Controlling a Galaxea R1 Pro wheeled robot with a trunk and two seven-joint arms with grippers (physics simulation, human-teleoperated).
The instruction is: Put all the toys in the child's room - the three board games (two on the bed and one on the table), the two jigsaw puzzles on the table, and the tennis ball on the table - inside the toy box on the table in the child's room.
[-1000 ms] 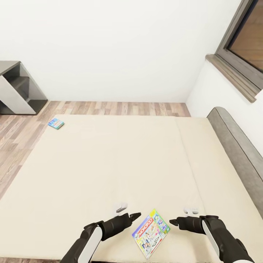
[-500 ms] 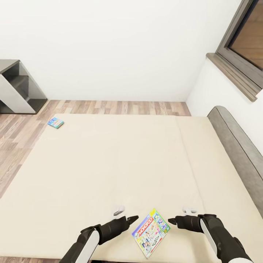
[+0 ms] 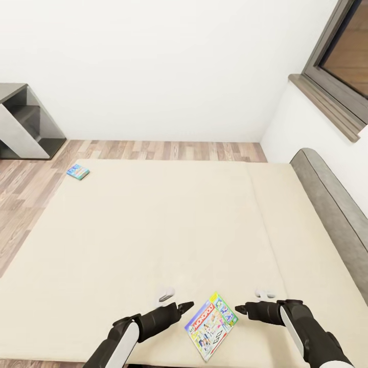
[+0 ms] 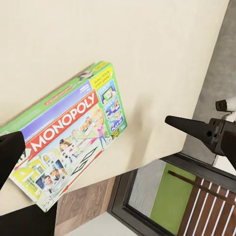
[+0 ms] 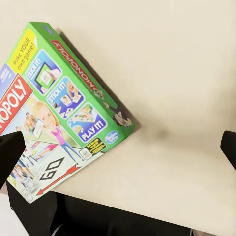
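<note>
Since 1 s ago both grippers have dropped slightly toward the mattress edge, then held. Left gripper (image 3: 188, 305) and right gripper (image 3: 240, 309) hang open, empty, flanking the Monopoly box (image 3: 211, 326) lying flat on the bed (image 3: 153, 230). Thin and flush, it may slide off the near edge if nudged; the blue game (image 3: 77, 171) sits far off

Over the last second the left claw (image 3: 187, 305) has sunk a little toward the near edge of the bed (image 3: 153, 230), and the right claw (image 3: 241, 309) likewise, only slightly; for the last half-second neither has moved.
</note>
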